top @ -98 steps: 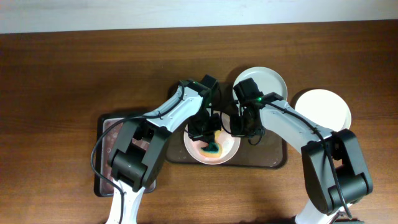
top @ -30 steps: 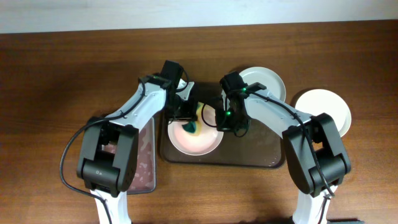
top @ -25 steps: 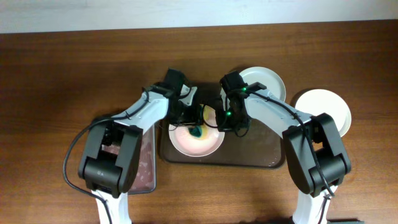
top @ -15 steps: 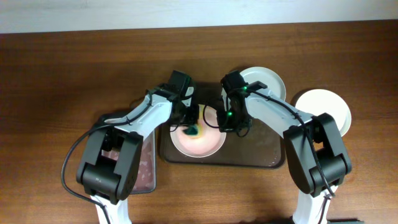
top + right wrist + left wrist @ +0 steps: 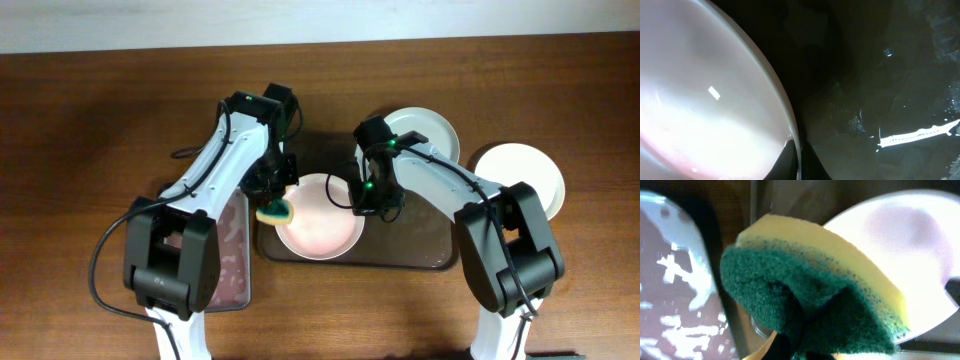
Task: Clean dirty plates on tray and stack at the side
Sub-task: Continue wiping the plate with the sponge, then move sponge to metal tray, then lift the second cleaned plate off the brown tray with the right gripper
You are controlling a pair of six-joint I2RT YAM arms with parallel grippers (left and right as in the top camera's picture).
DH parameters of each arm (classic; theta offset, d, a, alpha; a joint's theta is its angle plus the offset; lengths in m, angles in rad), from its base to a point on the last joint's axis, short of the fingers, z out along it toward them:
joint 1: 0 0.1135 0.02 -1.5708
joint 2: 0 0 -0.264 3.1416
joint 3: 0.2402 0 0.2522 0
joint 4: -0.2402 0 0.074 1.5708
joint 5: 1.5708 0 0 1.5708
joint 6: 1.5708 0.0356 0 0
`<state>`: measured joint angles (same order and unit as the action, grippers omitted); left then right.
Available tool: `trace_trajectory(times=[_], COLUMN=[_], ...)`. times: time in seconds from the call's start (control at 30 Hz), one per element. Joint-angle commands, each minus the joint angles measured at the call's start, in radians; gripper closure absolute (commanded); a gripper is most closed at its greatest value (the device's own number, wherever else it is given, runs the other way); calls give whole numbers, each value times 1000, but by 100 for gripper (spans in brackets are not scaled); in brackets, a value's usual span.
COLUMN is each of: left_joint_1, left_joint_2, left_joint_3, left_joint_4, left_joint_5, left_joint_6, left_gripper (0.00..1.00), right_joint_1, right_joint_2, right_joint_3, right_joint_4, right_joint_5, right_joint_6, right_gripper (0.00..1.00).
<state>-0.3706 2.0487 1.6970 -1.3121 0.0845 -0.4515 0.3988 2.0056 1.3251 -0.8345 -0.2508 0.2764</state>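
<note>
A white plate with a faint pink film lies on the dark brown tray. My right gripper is shut on its right rim; in the right wrist view the fingers pinch the rim of the plate. My left gripper is shut on a yellow and green sponge over the plate's left edge. The sponge fills the left wrist view, with the plate behind it. A second plate sits at the tray's back right. A third plate lies on the table to the right.
A dark-rimmed tray with reddish liquid lies left of the brown tray; it also shows in the left wrist view. The brown tray's wet floor shows right of the held plate. The wooden table surrounds everything.
My left gripper has moved the sponge from the plate's middle to its left edge, near the dark-rimmed tray. The right gripper has stayed shut on the plate's rim.
</note>
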Motion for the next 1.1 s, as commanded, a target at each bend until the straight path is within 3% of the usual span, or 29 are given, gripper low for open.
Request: trace_trajectory(times=[0.0,0.1,0.17,0.3,0.4,0.53,0.7,0.73,0.8,0.9,0.93,0.97,1.0,1.07], left_joint_1=[44,78,98,175,228,251,251,251,251,251,251,251,251,251], left_joint_2=[-98,-216,-275,-341,-341,-341,-341,-341,-341,-341,-341,-341,-341,-341], left_joint_3=[21,2,-72,-390,-528,-544,-544,-544,-544,-544,-544,-544,-544,-544], left_joint_4=[-97,-184,-169,31,154,178,213,216,219,220,220,220,220,220], left_joint_5=[-49,-204,-221,-171,-125,-126,-134,-137,-137,-137,-137,-137,-137,-137], left_joint_6=[56,55,48,18,18,19,19,19,19,19,19,19,19,19], left_gripper=[100,100,100,100,100,99,85,75,71,53,39,11,0,0], right_joint_1=[-8,-7,2,75,166,274,389,416,455,493,505,513,521,526], right_joint_2=[7,-31,-75,-220,-317,-404,-449,-449,-448,-448,-448,-448,-448,-448], right_joint_3=[-11,27,53,71,71,74,109,121,123,123,123,123,123,123], right_joint_4=[-8,-40,-64,-105,-112,-111,-114,-113,-113,-124,-131,-137,-145,-151], right_joint_5=[72,84,135,390,645,898,1061,1112,1177,1222,1250,1263,1266,1292], right_joint_6=[-32,-37,-37,-37,-37,-90,-174,-211,-226,-247,-247,-247,-247,-246], right_gripper=[96,96,96,96,96,96,96,96,96,96,96,96,96,96])
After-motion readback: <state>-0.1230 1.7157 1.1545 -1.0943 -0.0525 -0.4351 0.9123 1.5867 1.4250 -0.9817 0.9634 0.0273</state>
